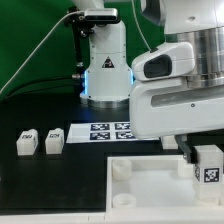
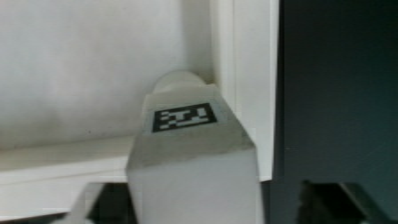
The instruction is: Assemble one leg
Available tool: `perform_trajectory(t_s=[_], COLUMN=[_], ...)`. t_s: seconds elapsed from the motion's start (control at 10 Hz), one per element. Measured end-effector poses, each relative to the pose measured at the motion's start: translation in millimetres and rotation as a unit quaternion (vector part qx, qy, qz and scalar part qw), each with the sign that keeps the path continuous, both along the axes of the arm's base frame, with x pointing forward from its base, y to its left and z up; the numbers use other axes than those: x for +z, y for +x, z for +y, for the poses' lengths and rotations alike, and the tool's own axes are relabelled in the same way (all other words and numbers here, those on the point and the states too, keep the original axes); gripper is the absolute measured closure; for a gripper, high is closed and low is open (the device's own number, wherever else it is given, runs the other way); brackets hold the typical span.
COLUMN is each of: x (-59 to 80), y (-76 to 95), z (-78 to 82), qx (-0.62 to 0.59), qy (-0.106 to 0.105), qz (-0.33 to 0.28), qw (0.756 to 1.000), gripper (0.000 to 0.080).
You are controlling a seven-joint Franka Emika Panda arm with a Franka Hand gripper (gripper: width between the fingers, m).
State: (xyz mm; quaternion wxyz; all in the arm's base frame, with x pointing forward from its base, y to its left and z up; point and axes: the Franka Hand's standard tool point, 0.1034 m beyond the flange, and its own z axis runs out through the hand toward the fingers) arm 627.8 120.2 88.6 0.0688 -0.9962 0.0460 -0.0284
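My gripper (image 1: 203, 153) is closing on a leg (image 1: 209, 166), a small white post with a black-and-white marker. The leg stands upright at the near right corner of the large white tray (image 1: 150, 172). In the wrist view the leg (image 2: 192, 135) runs out from between the dark fingers (image 2: 103, 203), its far end at the tray's corner wall (image 2: 107, 80). Two more legs (image 1: 27, 143) (image 1: 54, 142) lie on the black table at the exterior view's left.
The marker board (image 1: 112, 132) lies flat behind the tray. The arm's white base (image 1: 105, 70) stands at the back on the table. A round corner socket (image 1: 121, 170) shows at the tray's far left corner. Black table (image 2: 338, 90) lies beside the tray's edge.
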Motion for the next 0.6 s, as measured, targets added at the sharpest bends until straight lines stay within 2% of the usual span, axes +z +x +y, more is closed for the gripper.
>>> perform_trajectory(t_s=[0.1, 0.2, 0.3, 0.4, 0.6], x=[-0.2, -0.3, 0.1, 0.9, -2.9], y=[0.2, 0.2, 1.2, 2.7, 3.6], z=[-1.9, -2.2, -4.1, -6.9, -15.8], qx=[0.0, -0.024, -0.1, -0.186, -0.374], qy=[-0.001, 0.001, 0.01, 0.024, 0.06], qz=[0.0, 0.003, 0.013, 0.024, 0.046], qw=[1.0, 1.0, 0.995, 0.982, 0.925], gripper=[0.0498, 0.0498, 0.0498, 0.0498, 0.0498])
